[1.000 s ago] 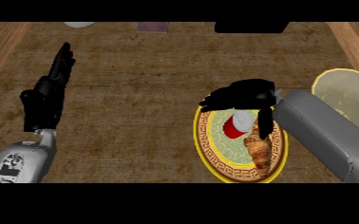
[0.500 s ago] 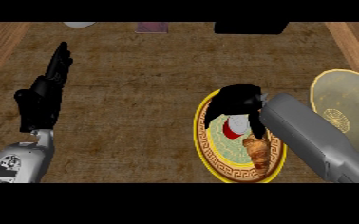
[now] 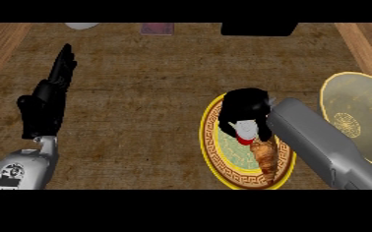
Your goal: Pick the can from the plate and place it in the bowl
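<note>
Curling our right hand round the red-and-white can, which sits on the yellow-rimmed plate | croissant lies on that plate just beside the can | yellowish bowl sits off to the plate's right | our left hand rests at the left, fingers straight and up

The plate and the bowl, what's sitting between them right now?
In the head view, only the right forearm crosses the gap between the plate and the bowl; nothing else shows there, just counter.
</note>
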You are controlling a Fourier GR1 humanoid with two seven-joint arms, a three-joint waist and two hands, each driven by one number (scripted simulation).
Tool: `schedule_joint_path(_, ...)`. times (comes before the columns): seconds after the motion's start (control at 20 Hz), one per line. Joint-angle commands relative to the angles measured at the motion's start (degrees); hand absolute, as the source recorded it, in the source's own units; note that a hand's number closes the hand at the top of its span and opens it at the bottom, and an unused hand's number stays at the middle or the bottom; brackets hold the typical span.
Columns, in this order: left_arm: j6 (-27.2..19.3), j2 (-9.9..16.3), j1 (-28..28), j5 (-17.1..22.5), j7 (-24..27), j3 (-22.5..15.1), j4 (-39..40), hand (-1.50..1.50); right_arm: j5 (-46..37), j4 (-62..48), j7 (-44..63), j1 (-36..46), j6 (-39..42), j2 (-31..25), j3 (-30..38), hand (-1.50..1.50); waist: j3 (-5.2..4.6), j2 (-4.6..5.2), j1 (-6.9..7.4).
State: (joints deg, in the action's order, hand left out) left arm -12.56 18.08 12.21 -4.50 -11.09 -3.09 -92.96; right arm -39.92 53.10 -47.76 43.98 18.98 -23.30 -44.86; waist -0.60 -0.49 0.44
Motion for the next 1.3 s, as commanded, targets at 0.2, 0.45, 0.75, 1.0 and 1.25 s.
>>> schedule_joint_path(0.2, 1.5, -0.9, 0.0, 0.5, 3.7, 2.0, 4.4, 0.00, 2.6, 4.6, -9.1, -2.5, 0.9, -3.2, 4.2, 1.50, 0.58, 0.48, -0.77)
schedule_joint_path(0.45, 0.2, 0.3, -2.9, 0.0, 0.4, 2.5, 1.0, 0.00, 7.7, -4.6, 30.7, -7.9, -5.2, 6.9, 15.9, 1.50, 0.31, -1.16, -5.09)
schedule_joint_path(0.75, -0.7, 0.9, -4.0, -0.3, 0.1, 3.8, 1.3, 0.00, 12.1, 0.0, 50.7, -9.9, -20.1, 17.1, 26.3, 1.50, 0.37, -2.51, -6.97)
schedule_joint_path(1.0, -0.5, 1.3, -4.8, 0.0, 0.5, 4.7, 1.5, 0.00, 9.0, 10.1, 64.5, -8.9, -34.9, 23.0, 28.4, 1.50, 0.24, -2.99, -6.84)
schedule_joint_path(1.25, -0.5, 1.5, -5.5, -0.7, 2.0, 4.5, 1.5, 0.00, -3.8, 17.5, 81.7, -10.7, -44.5, 23.2, 26.2, 1.50, 0.22, -2.16, -6.51)
